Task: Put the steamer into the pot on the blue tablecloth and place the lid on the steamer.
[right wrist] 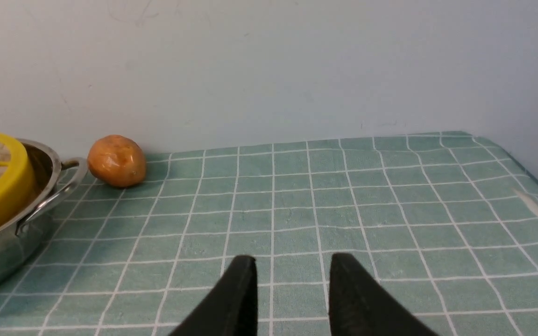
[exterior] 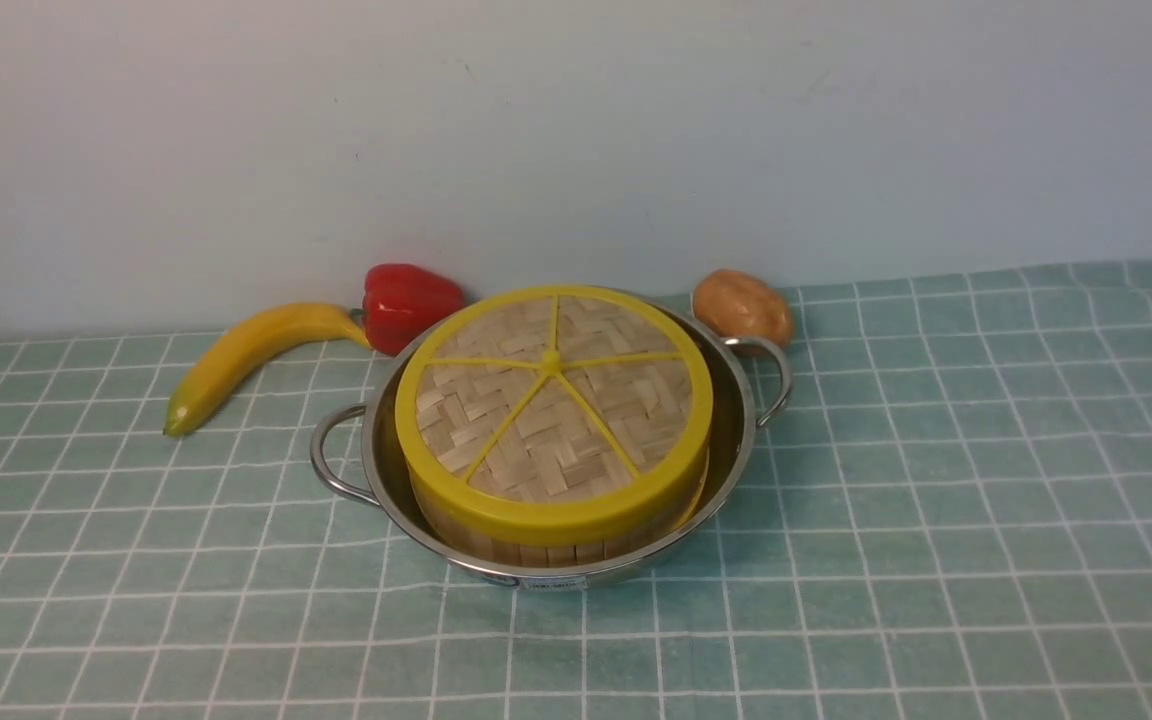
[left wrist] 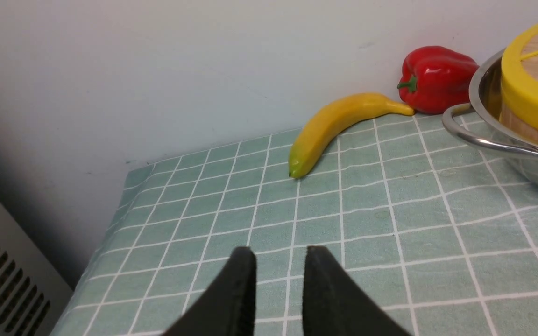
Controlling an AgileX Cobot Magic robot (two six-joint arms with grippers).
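Left to right: left gripper [left wrist: 276, 280] parted, empty, low over blue tablecloth [exterior: 936, 500], well apart from pot [exterior: 741, 440]. Centre: lid [exterior: 551, 400] seated on steamer [exterior: 536, 548], inside pot; round, no long axis. Right gripper [right wrist: 292, 289] parted, empty, equally clear. Task judged finished; open cloth on both flanks for withdrawal.
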